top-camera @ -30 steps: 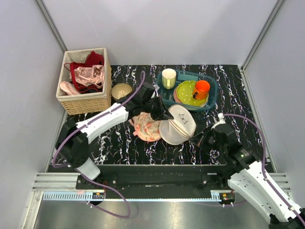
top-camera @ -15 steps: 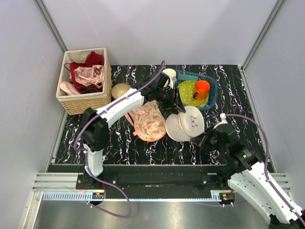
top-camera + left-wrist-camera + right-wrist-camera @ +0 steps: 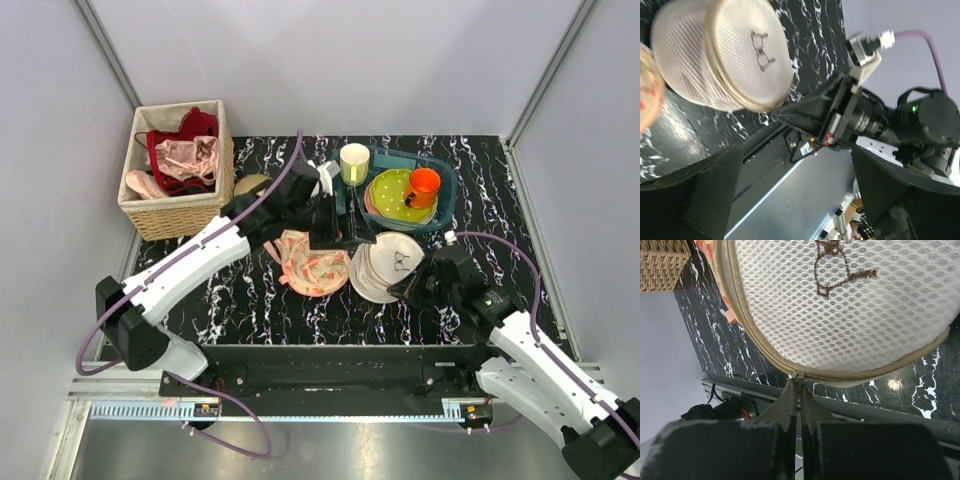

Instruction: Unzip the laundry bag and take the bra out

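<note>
The laundry bag (image 3: 388,265) is a round white mesh pouch with a tan zip rim, lying on the black marbled table. It also shows in the left wrist view (image 3: 725,57) and fills the right wrist view (image 3: 840,305). My right gripper (image 3: 407,288) is at the bag's near rim, shut on the zip pull (image 3: 799,375); its tips (image 3: 801,385) are pressed together there. My left gripper (image 3: 346,224) hovers just beyond the bag's far-left edge, open (image 3: 800,200) with nothing between its fingers. The bra is hidden; the mesh does not show what is inside.
A peach floral cloth (image 3: 310,262) lies flat just left of the bag. A teal tray (image 3: 445,205) behind holds a green spotted plate (image 3: 392,195), an orange cup (image 3: 423,186) and a pale cup (image 3: 354,163). A wicker basket (image 3: 180,205) of garments stands at the back left.
My left gripper has opened and let go of the bag's rim, then risen. The bag has shifted right and settled; my right gripper stayed shut at the zip.
</note>
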You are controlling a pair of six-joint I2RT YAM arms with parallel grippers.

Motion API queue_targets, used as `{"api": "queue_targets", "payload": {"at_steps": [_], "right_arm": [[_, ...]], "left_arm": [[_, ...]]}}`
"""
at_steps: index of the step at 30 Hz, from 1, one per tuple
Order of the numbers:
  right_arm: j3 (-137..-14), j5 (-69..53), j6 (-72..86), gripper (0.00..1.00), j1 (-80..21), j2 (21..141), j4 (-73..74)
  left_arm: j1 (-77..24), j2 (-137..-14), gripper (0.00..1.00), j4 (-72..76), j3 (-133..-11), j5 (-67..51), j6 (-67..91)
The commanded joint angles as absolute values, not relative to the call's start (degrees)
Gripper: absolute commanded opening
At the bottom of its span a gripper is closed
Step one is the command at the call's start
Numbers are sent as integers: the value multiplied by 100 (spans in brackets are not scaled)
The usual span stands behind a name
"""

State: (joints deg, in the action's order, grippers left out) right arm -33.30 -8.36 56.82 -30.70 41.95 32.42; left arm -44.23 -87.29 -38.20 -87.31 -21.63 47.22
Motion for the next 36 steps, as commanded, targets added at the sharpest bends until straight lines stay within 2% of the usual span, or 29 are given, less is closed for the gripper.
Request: {"api": "queue_targets", "payload": {"at_steps": [1, 3, 10, 19, 21, 22, 24, 25, 32, 36], "right_arm": [[-3481, -984, 5590, 0, -3085, 4333, 2760], [-3445, -1002, 5581, 0, -3085, 4316, 2699], [-3314, -1019, 5590, 0, -3085, 4131, 2690], [-3155, -967, 5704, 0, -3085, 3683, 2874], [-3146, -1002, 5704, 0, -3085, 3639, 2944], [-3146, -1011, 5678, 0, -3076, 3621, 3014], [-3190, -976, 5652, 0, -3076, 3543, 3111], [-3217, -932, 5617, 0, -3085, 3498, 3242], [-3296, -440, 5423, 0, -3085, 3086, 4060], [-3234, -369, 5537, 0, -3085, 2770, 4349]], "left_arm": [[-4781, -8517, 91, -2648, -7484, -2004, 5877], [-4799, -8595, 92, -2026, -7200, -2292, 6099], [-4799, -9429, 91, -2127, -7646, -2224, 6003], [-4808, -9983, 74, -1626, -7778, -2294, 6275], [-4799, -10063, 67, -1556, -7796, -2399, 6284], [-4799, -10116, 56, -1556, -7848, -2426, 6275], [-4781, -10125, 28, -1678, -7936, -2426, 6179], [-4755, -10099, 0, -1757, -8084, -2417, 6109], [-4369, -9721, 0, -2671, -8656, -2180, 5415], [-3965, -9738, 0, -2777, -8701, -2626, 5151]]}}
